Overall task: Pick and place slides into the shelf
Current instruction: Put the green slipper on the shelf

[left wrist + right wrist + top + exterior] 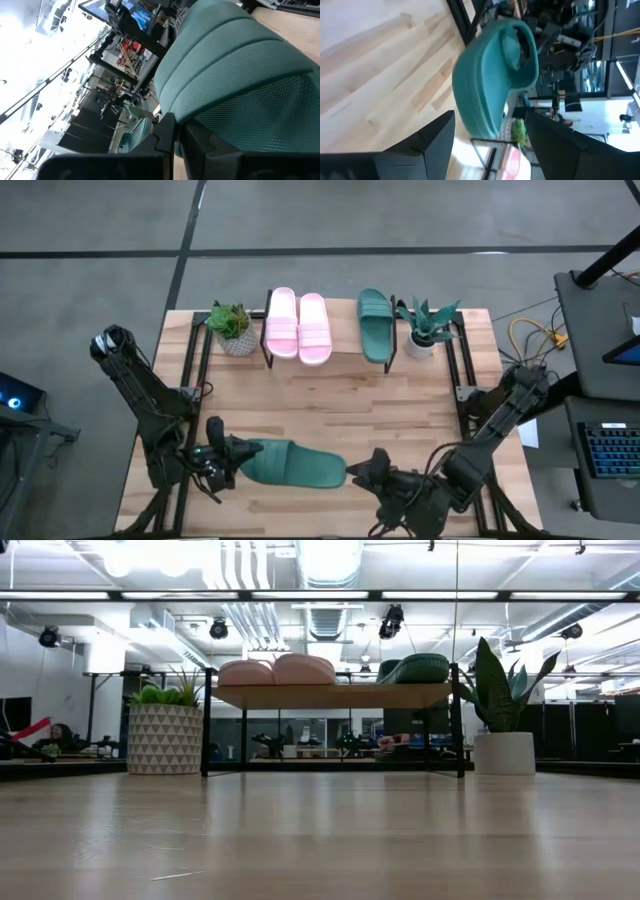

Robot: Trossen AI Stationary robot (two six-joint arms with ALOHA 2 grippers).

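Near the front edge of the table, a dark green slide is held lengthwise well above the table between the two arms. The left gripper is closed on its strap end toward the front-left corner, and the left wrist view shows the ribbed strap right against the dark fingers. The right gripper sits just beside the slide's other end, toward the front-right corner, its jaws spread apart with the slide ahead of them in the right wrist view. On the shelf at the back edge rest the pink pair and the second green slide, flanked by a potted plant toward the back-left corner and another plant toward the back-right
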